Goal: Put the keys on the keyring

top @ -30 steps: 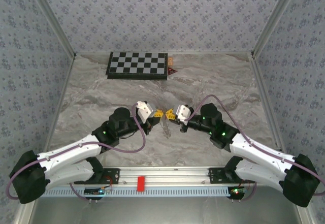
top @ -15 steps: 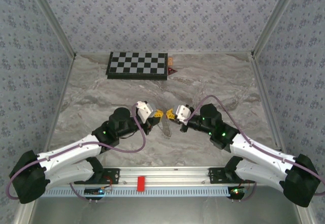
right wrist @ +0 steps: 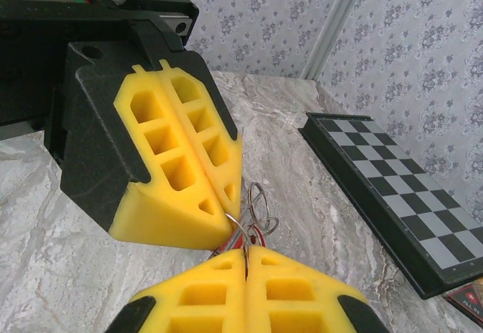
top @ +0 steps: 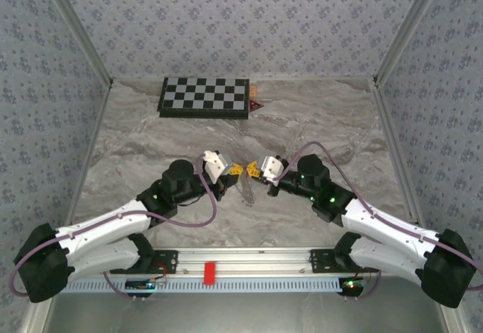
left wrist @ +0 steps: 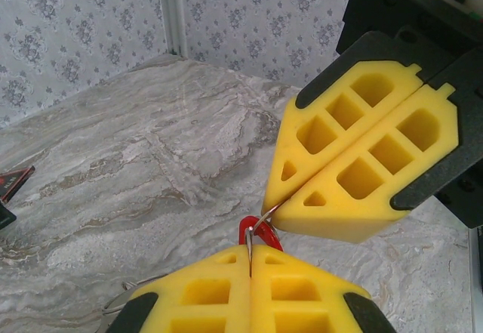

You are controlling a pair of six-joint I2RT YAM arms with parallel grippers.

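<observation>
Both grippers meet tip to tip above the middle of the table. My left gripper (top: 236, 169) (left wrist: 250, 247) is shut on a thin silvery wire, the keyring (right wrist: 236, 222). That wire arcs straight across into my right gripper (top: 253, 171) (right wrist: 246, 251), which is shut on it too. A key's red head (left wrist: 247, 227) (right wrist: 255, 235) sits just behind the wire between the two sets of yellow fingertips; I cannot tell whether the wire passes through it. More small silvery loops (right wrist: 251, 192) hang beside it. The key blades are hidden.
A folded chessboard (top: 204, 96) (right wrist: 392, 189) lies at the back of the marble table, with a small dark-red triangular piece (top: 256, 105) at its right end. A red block (top: 209, 272) sits on the front rail. Patterned walls close in three sides.
</observation>
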